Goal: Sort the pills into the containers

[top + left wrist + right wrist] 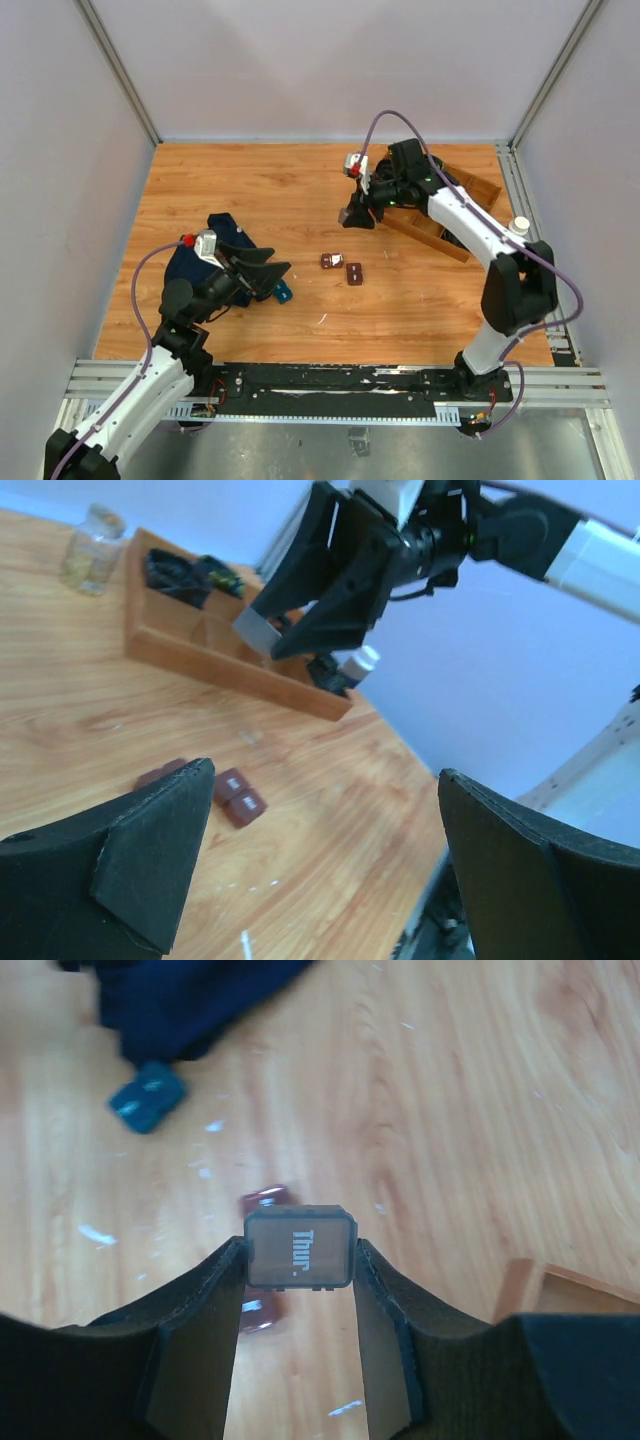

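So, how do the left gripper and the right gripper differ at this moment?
The left gripper is wide open and empty; the right gripper is shut on a small square box marked "Thur.". The left gripper sits by the dark blue cloth; the right gripper is near the wooden tray. Both are black and face the brown boxes.

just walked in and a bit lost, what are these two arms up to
The right gripper is shut on a small grey box marked "Thur.", held in the air above the table. Two small brown boxes lie on the wood near the middle. The left gripper is open and holds nothing, by a dark blue cloth.
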You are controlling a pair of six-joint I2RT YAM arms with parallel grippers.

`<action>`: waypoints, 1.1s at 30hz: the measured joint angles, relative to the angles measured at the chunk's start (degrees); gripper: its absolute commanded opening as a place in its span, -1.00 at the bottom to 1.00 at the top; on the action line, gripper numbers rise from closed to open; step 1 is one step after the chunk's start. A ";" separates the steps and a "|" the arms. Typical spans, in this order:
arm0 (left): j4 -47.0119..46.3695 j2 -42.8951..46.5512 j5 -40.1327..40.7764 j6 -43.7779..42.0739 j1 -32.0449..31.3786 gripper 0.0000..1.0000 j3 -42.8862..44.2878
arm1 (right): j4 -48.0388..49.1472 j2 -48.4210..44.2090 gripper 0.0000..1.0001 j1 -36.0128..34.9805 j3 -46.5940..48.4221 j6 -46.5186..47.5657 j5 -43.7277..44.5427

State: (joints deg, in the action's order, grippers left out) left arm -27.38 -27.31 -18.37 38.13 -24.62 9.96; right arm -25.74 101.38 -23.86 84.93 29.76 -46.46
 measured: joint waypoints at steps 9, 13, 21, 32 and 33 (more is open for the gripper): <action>-10.36 -1.81 -6.75 13.16 -0.26 0.76 -0.11 | -0.57 -22.34 -0.46 0.00 -14.88 10.93 -16.41; -12.17 -5.01 -7.43 15.67 -2.82 0.72 -0.04 | -2.62 -27.87 -0.46 0.00 -17.07 15.82 -19.76; -19.69 -13.86 -6.08 18.40 -11.21 0.70 0.09 | -4.63 -32.22 -0.45 0.00 -21.29 23.43 -21.66; -40.28 -29.22 -4.26 27.45 -12.76 0.46 0.11 | -4.37 -33.38 -0.45 -0.28 -23.82 25.79 -21.79; -43.28 -31.47 -4.28 28.70 -12.79 0.45 0.11 | -4.17 -33.40 -0.45 -0.39 -23.82 25.66 -22.05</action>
State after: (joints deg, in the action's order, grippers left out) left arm -70.65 -58.78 -22.65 66.83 -37.41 10.07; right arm -29.91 67.99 -24.25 61.10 55.42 -68.51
